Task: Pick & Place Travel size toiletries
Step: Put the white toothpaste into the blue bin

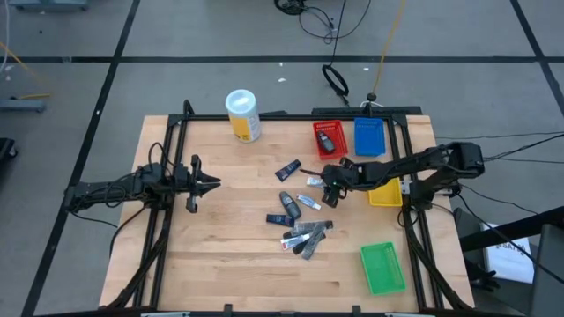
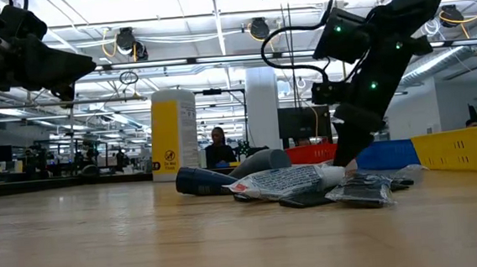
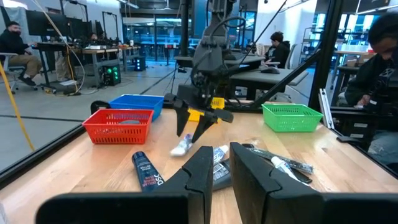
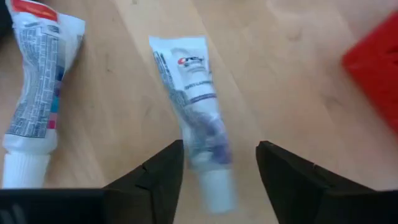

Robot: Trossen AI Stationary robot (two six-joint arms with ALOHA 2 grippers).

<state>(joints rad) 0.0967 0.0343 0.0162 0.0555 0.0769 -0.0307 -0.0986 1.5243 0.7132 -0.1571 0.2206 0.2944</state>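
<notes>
On the wooden table [image 1: 220,264], the right gripper [image 4: 219,163] hangs low with its fingers [image 4: 163,171] spread either side of a small white toothpaste tube [image 4: 198,109] lying flat, its capped end between them, while the left gripper [image 1: 210,184] waits slightly open well apart.

I see small dark and silver-white toiletries [image 1: 298,216] lying flat, scattered mid-frame, centre right; one white tube [image 4: 198,106] lies between my open fingers.

tube [image 4: 198,118] between right gripper [image 4: 219,165] fingers (untouched)
</notes>
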